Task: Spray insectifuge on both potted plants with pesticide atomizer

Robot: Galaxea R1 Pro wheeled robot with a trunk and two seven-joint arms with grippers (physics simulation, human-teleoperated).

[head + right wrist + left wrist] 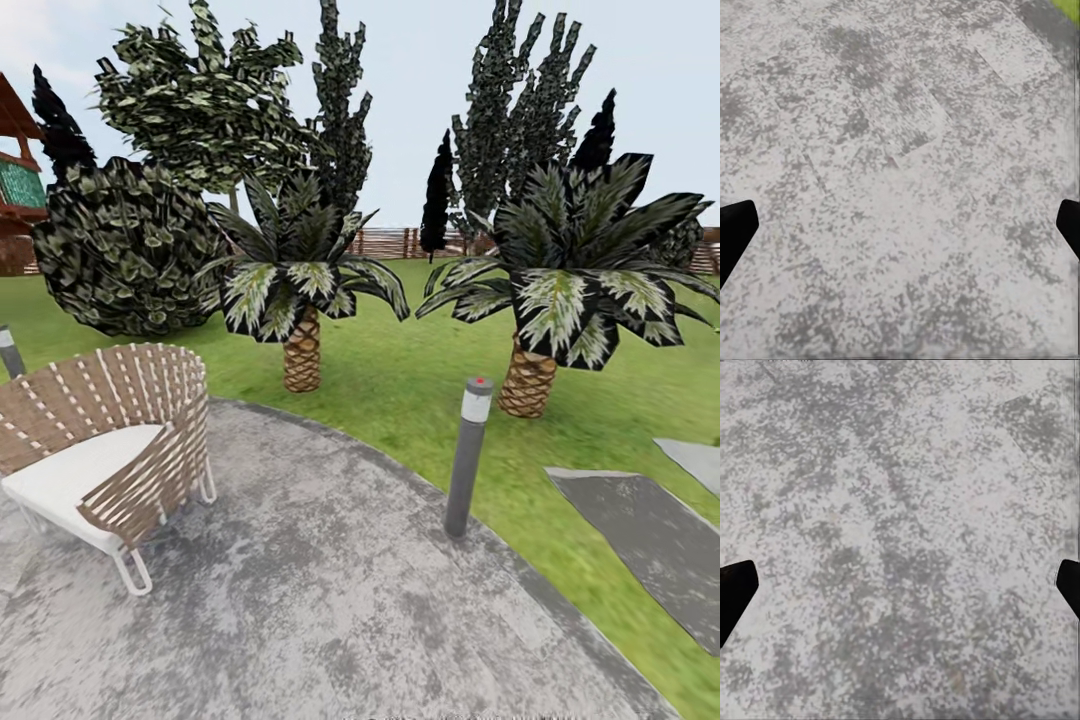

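The left gripper (900,592) is being held over mottled grey paving (900,495), its two dark fingers (733,592) spread wide to the edges of the left wrist view with nothing between them. The right gripper (900,232) is being carried the same way — fingers (733,232) released and parted, bare speckled stone beneath, with a sliver of green lawn (1066,7) being caught at one corner of that view. Further out, in the head view, the garden (400,360) is being looked over: a rounded grey patio (330,600) is being bordered by grass, a woven brown chair (110,450) with a white cushion is standing on it at the left, and a grey bollard light (467,455) with a red cap is standing upright at the patio's edge. Two stepping stones (640,540), one dark and one pale grey, are lying in the grass at the right. Beyond them two palms (300,290) with scaly trunks, a big dark bush (125,250), tall trees and a slatted wooden fence (395,243) are being shown. The pesticide atomizer and the potted plants cannot be made out anywhere here.
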